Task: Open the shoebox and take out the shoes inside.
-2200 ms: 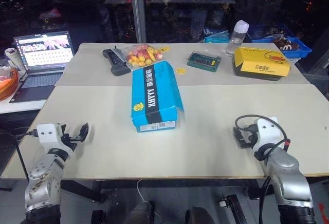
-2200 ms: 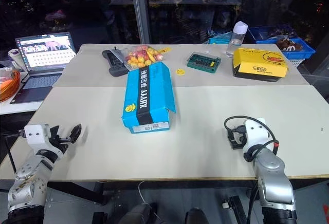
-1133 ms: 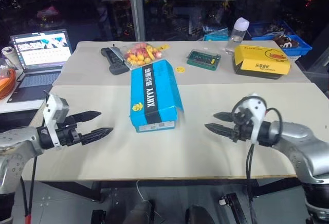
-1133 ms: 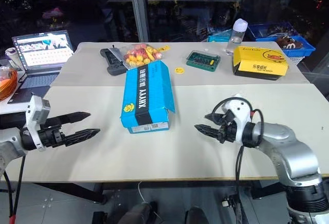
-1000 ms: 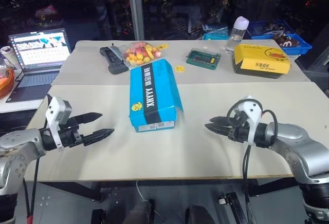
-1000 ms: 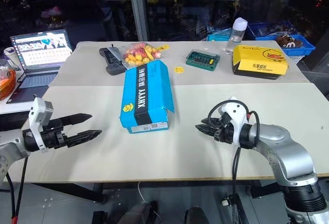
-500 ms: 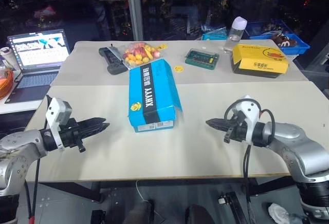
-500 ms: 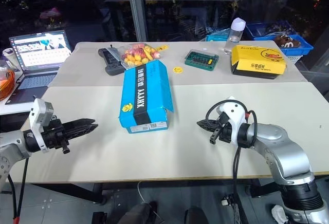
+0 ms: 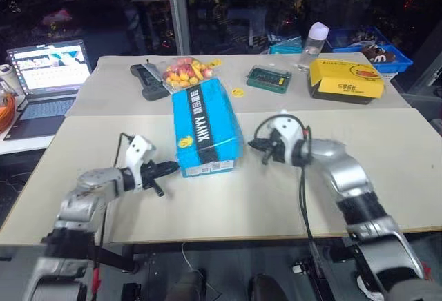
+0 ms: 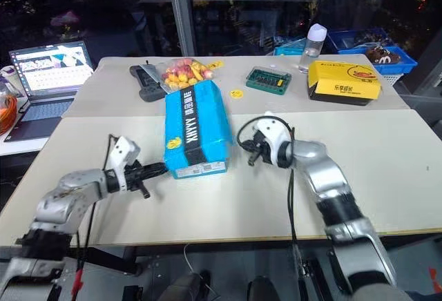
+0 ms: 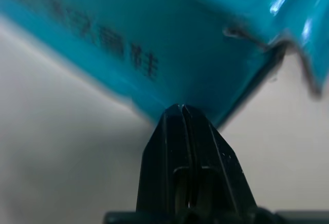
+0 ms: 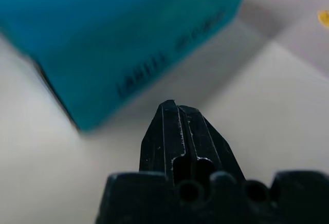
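Item: bright blue rectangular cardboard shoebox (image 9: 206, 130) with a black lettered band and small yellow emblem on its lid, lid down, lying lengthwise near the middle of the pale table (image 9: 276, 197), short end toward the near edge; the shoes, by judgement, lie unseen inside. Left tool (image 9: 168, 168): both black fingers pressed together, empty, tips just beside the box's near left corner; the wrist view puts them at the box's lower edge, contact uncertain. Right tool (image 9: 253, 144): fingers likewise pressed together, empty, tips just beside the box's right long side, short of it. Reading: the two tools flank the box from opposite sides, probably to steady it or to work narrow tips under the lid's rim; opening not yet begun. Along the far edge: black remote-like handset (image 9: 145, 80), clear bag of yellow and red sweets (image 9: 184, 73), green flat case (image 9: 267, 79), clear bottle with pale cap (image 9: 311, 45), yellow duck-print box (image 9: 347, 80). Off the left edge: open laptop (image 9: 47, 73) on a separate surface.
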Tool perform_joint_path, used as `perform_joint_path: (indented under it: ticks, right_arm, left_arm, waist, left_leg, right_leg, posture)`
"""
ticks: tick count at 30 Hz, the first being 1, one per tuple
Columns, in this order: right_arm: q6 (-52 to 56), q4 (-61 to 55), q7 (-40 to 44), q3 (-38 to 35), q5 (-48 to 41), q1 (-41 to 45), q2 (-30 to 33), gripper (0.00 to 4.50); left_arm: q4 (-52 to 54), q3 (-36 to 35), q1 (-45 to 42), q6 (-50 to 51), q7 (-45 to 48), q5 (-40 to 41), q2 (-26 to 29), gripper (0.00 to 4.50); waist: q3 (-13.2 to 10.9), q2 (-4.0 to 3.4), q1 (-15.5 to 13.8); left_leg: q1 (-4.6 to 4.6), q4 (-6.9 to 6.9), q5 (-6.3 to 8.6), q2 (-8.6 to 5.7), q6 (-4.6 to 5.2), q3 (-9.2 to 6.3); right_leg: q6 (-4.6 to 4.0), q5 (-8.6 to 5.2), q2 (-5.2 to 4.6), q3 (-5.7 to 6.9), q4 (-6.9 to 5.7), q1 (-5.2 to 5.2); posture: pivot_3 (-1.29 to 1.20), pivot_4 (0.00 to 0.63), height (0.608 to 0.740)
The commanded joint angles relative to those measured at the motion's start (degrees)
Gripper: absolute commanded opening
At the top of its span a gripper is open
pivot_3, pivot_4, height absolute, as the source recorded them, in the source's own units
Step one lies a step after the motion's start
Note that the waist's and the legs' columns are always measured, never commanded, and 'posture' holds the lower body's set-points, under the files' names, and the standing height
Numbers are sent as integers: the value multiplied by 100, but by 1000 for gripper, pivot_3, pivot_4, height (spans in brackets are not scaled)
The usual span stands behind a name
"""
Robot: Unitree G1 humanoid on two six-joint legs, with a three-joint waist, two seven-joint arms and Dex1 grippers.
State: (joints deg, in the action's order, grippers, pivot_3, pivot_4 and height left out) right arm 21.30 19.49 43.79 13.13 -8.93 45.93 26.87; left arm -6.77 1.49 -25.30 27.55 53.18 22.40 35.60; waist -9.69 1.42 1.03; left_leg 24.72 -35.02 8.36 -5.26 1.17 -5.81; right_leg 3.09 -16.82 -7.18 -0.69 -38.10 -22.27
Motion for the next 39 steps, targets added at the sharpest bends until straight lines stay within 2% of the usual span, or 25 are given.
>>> perform_joint_path:
  ticks: [1,5,10,18,24,30,39]
  right_arm:
    - [-779,721,165,117,370,398,-194,0]
    - [-818,500,344,133,353,351,-427,0]
    - [-355,-517,566,94,180,-68,-371,0]
    - [1432,-3675,518,-384,-461,-1636,417,0]
    - [2384,-4781,250,-671,-772,-2192,602,0]
    - [2713,-5058,109,-816,-896,-2409,719,0]
    - [2520,-4883,325,-884,-1115,-2529,1142,0]
  left_arm:
    - [-383,111,-460,-300,288,-190,1,50]
    - [-611,165,-695,-454,424,-324,-43,50]
    - [-351,184,-667,-409,513,-327,-84,50]
    - [1374,104,24,366,487,88,-12,50]
    - [2442,-104,692,930,413,386,249,50]
    - [2777,-439,1495,838,556,361,817,50]
    - [3292,-1842,2696,1101,1046,1283,1528,50]
  waist:
    - [-1,1,-3]
    - [-1,1,9]
    - [-1,1,17]
    - [-1,1,-20]
    - [-1,1,38]
    - [-1,0,20]
    - [-1,0,-31]
  left_leg:
    - [2,0,0,-1,-1,0]
    - [2,-3,-1,-2,-2,-1]
    - [1,-4,-2,-1,-3,-1]
    - [27,-12,1,-2,1,-4]
    - [21,-15,1,10,1,-3]
    - [17,-12,1,11,1,-3]
    - [6,-5,2,14,1,-3]
  right_leg:
    - [0,0,0,1,0,-1]
    - [1,0,0,-1,-4,-2]
    - [1,0,1,-2,-13,-5]
    - [2,1,0,-6,-16,-24]
    - [1,1,11,-12,-20,-22]
    - [0,1,11,-13,-11,-18]
    - [-2,1,5,-10,4,-8]
  posture:
    - [0,150,740]
    - [0,150,740]
    - [0,150,740]
    - [0,150,740]
    - [0,150,740]
    - [0,150,740]
    - [0,150,740]
